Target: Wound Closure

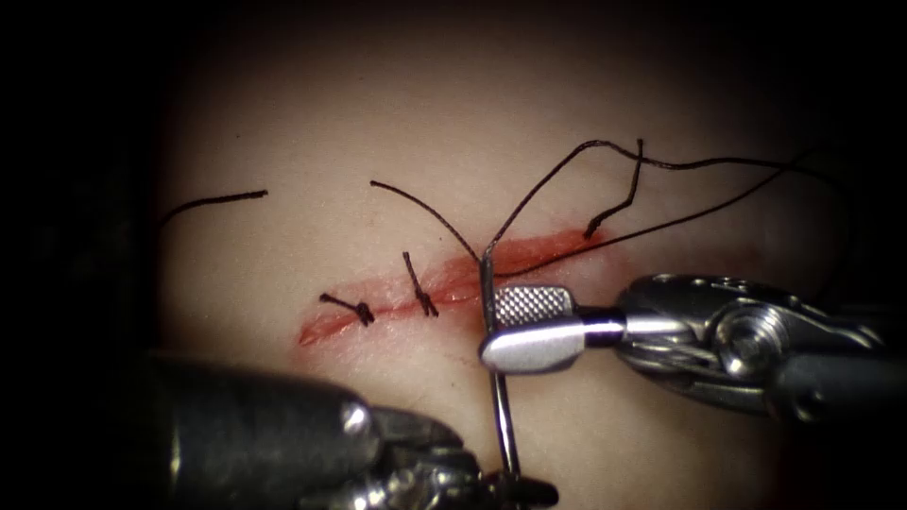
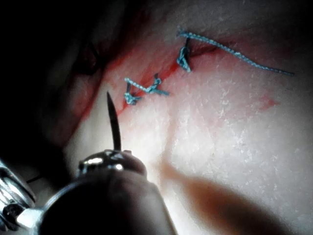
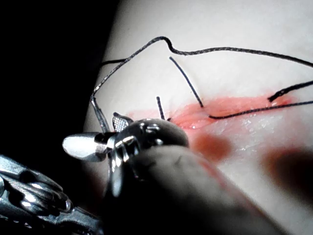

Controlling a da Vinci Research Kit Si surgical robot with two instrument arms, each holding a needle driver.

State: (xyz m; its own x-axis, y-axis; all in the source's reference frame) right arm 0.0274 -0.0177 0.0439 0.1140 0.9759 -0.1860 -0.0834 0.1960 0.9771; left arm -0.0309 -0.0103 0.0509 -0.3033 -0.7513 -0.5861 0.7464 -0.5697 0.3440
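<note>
Gripping the needle (image 1: 498,378) near its tip, left gripper (image 1: 515,486); right gripper (image 1: 529,326) open astride it, beside the cut (image 1: 453,283).

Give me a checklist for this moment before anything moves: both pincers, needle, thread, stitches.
1. Left pincer grips the needle at its lower end: ok.
2. Right pincer has hold of the needle: not ok; its jaws stand open at the needle's middle.
3. Needle clear of the tissue: cannot tell; its upper end sits at the cut.
4. Thread joined to the needle's upper end: ok.
5. Thread free of the right pincer: ok; it loops above it.
6. Two tied stitches in place across the cut's left part: ok.
</note>
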